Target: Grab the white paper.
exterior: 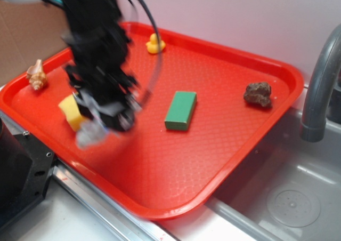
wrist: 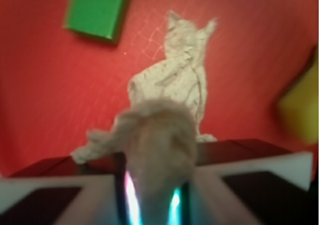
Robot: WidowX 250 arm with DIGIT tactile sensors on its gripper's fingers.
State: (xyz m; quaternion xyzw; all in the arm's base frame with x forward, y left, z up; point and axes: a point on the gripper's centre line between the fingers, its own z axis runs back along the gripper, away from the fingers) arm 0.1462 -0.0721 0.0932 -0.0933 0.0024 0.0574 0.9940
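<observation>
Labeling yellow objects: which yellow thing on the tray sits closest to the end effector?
The yellow sponge wedge, right beside the end effector at the tray's left side. The yellow duck sits apart near the far rim.

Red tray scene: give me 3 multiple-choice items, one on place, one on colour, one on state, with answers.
1. Where is the rubber duck?
A. at the tray's far edge
B. in the sink
C. on the green block

2. What colour is the block in the middle of the red tray?
A. blue
B. green
C. white

3. What is the white paper doing?
A. lying flat and untouched beside the duck
B. pinched between the fingers
C. draped over the faucet

Answers:
1 A, the duck stands near the far rim in the exterior view.
2 B, the block is plainly green.
3 B, the wrist view shows the wad running down into the narrow gap between the fingers.
</observation>
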